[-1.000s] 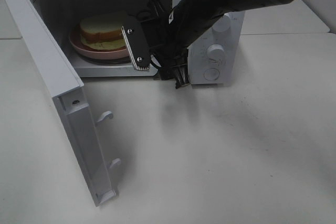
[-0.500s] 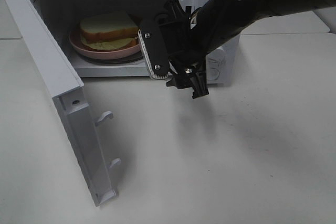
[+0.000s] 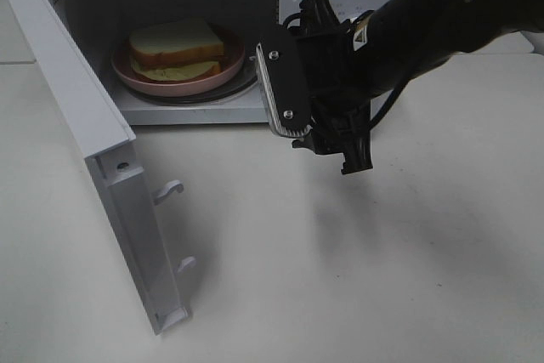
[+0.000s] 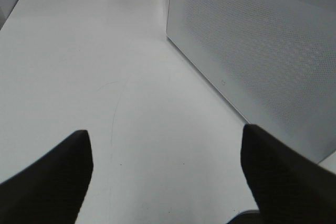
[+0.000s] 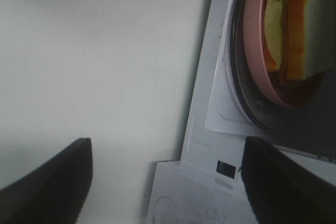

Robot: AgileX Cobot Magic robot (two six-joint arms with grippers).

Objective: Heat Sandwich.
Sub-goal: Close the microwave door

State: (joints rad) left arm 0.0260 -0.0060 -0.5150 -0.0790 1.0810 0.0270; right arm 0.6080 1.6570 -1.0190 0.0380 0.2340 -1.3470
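The sandwich (image 3: 174,44), pale bread with yellowish filling, lies on a round pink plate (image 3: 170,85) inside the open white microwave (image 3: 195,108). My right gripper (image 3: 321,146) hangs open and empty just outside the oven's right front, covering the control panel. In the right wrist view its dark fingers (image 5: 47,179) frame the table and the oven's sill, with the sandwich (image 5: 294,24) and plate (image 5: 252,45) beyond. My left gripper (image 4: 165,182) is open over bare table beside the microwave's open door; the exterior high view does not show it.
The microwave door (image 3: 93,150) stands swung out toward the front left, with two latch hooks (image 3: 170,189) on its inner edge. White table (image 3: 340,278) spreads in front of and to the right of the oven.
My right gripper has drawn back out of the oven opening, moving right and toward the front. The sandwich and plate stay inside, now fully uncovered.
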